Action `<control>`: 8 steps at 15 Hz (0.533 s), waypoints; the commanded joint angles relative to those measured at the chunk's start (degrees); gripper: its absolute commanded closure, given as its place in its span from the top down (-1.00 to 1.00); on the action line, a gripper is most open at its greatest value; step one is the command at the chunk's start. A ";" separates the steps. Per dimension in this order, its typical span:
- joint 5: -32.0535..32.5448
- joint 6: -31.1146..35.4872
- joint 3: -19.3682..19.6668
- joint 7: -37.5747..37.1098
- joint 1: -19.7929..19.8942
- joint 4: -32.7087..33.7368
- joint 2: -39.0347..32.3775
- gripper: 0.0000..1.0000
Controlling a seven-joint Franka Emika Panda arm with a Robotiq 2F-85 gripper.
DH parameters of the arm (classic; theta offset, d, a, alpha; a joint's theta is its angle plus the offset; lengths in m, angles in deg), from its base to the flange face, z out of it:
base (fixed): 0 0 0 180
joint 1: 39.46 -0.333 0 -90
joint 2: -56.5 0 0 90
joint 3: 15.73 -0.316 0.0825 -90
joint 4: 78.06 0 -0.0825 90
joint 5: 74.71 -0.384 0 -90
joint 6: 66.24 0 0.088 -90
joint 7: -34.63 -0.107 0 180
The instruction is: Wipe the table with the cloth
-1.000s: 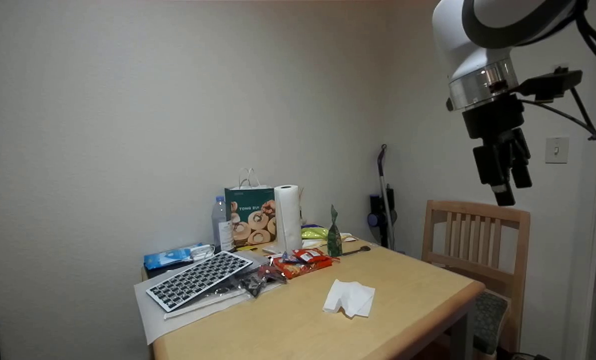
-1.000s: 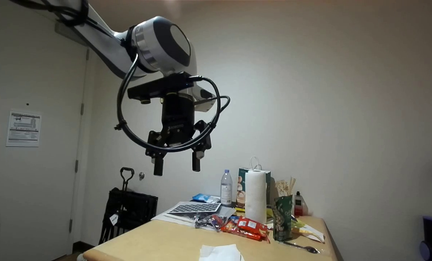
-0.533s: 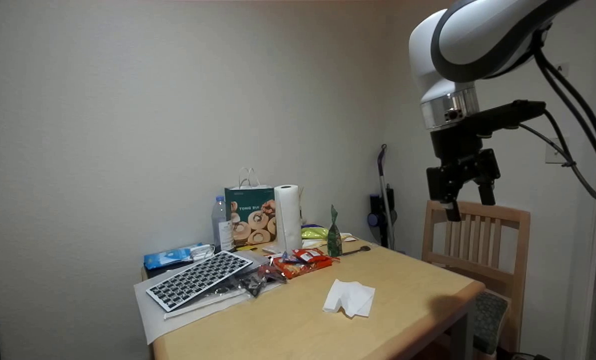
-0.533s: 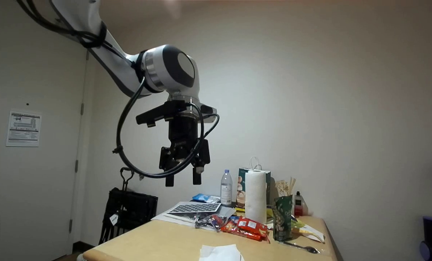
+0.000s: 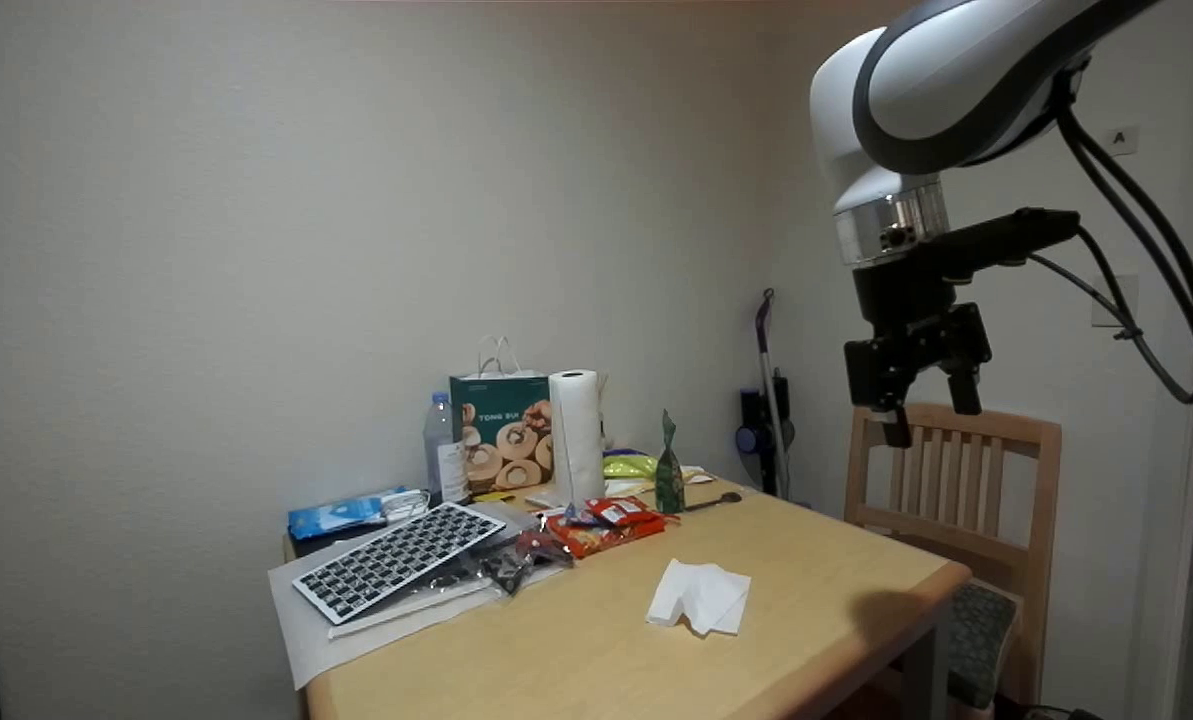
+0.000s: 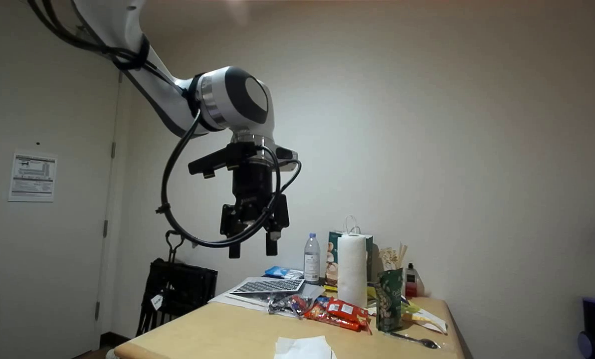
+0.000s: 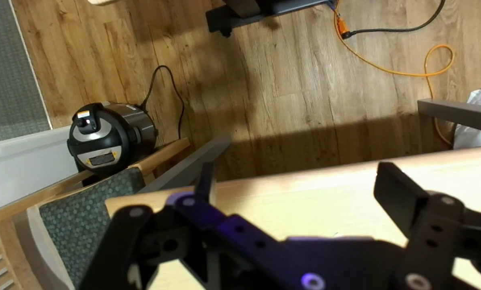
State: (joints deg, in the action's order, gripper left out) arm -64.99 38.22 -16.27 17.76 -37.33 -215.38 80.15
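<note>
A white crumpled cloth [image 5: 699, 597] lies on the light wooden table [image 5: 816, 570], partway in from the front edge. Only part of the cloth [image 6: 304, 349] shows at the bottom of an exterior view. My gripper [image 5: 932, 420] hangs well above the tabletop, to the chair side of the cloth and apart from it. Its fingers point down. In the wrist view the gripper [image 7: 296, 173] is spread wide with bare tabletop [image 7: 325, 201] behind the gap and nothing held. The cloth is out of that view.
A keyboard [image 5: 399, 562], red snack packets [image 5: 606, 530], a paper towel roll [image 5: 578, 435], a green pouch [image 5: 669, 480] and a spoon [image 6: 427, 343] crowd the table's wall side. A slat-back chair [image 5: 1036, 500] stands by one end. A black pot [image 7: 111, 135] sits on the floor.
My gripper has come down and turned somewhat, moving left in an exterior view; most of this happened in the earlier half second. The cloth lies where it was.
</note>
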 commanded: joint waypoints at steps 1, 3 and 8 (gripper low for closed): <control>1.80 8.26 -2.58 -5.03 0.77 0.29 -4.78 1.00; 2.95 12.20 -3.36 -6.30 0.72 1.32 -8.40 1.00; 2.74 12.86 -2.66 -2.27 -0.13 4.19 -14.79 1.00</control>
State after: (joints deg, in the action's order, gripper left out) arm -62.98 51.95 -19.43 13.63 -37.50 -213.52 68.36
